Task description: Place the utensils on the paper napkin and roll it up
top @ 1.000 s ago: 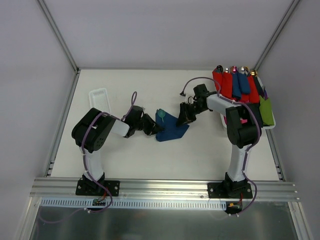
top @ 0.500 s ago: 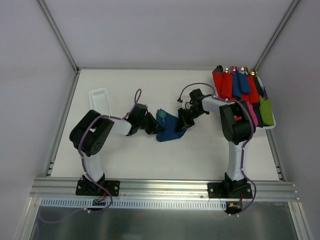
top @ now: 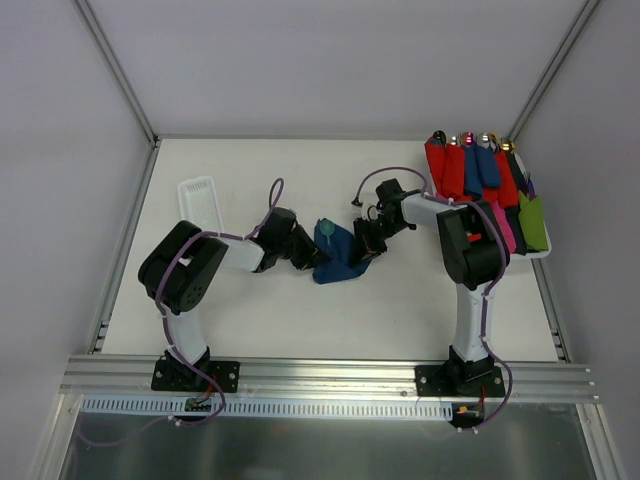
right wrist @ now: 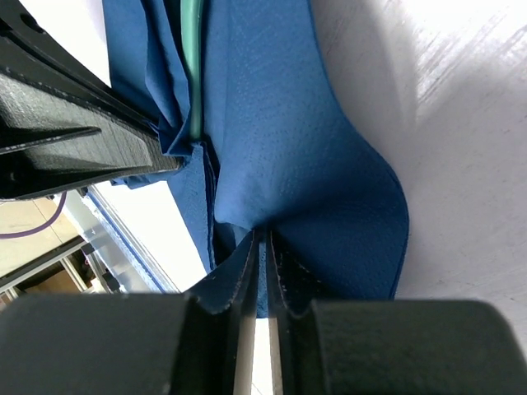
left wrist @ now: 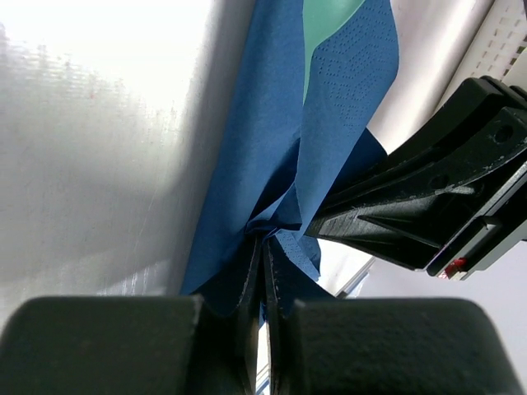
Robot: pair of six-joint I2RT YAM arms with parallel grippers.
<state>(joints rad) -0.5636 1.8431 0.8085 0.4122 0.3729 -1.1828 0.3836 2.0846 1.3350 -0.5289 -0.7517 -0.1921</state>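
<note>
Pinching paper napkin (top: 341, 262) edges: left tool (left wrist: 265, 240), right tool (right wrist: 262, 236); open table (top: 390, 315) around.

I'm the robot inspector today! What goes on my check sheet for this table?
Surface: white table, no spills seen.
Job's things: paper napkin lies crumpled mid-table, and a teal utensil pokes out at its far end.
Clutter: white basket at the far left; coloured rolled bundles at the far right.
Tools: left tool shut, pinching one napkin edge; right tool shut, pinching the opposite edge.
Cables: purple cables loop along both arms.
Surroundings: white walls; metal rail at the near edge.
</note>
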